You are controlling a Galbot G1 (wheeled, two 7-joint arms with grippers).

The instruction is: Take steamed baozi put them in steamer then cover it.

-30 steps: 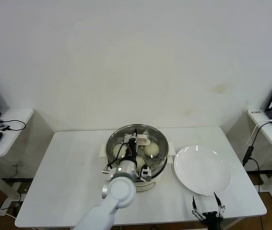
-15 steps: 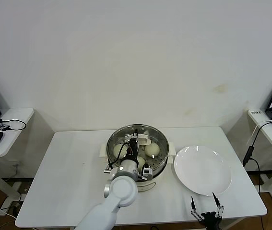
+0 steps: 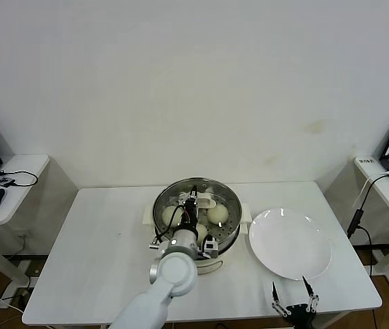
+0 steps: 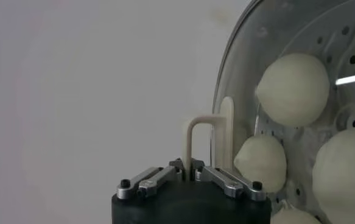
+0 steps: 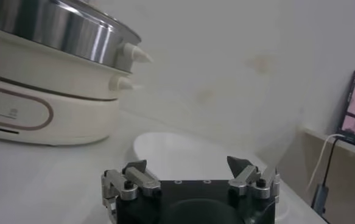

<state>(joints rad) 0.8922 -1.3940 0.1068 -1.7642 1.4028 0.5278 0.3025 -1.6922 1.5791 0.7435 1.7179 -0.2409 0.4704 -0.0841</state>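
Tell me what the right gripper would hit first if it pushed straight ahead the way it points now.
Probably the white plate: the open right gripper sits low at the table's near edge, aimed at its rim. The steamer stands off to one side, though depth is uncertain.

baozi (image 3: 215, 213) in steamer (image 3: 230, 233) | plate (image 3: 289, 242) right of steamer

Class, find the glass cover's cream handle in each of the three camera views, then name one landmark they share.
Head view: the handle sits at the steamer's centre, at the left gripper.
Left wrist view: the handle stands just beyond the fingers.
Right wrist view: not in it.
Shared landmark: the steamer.
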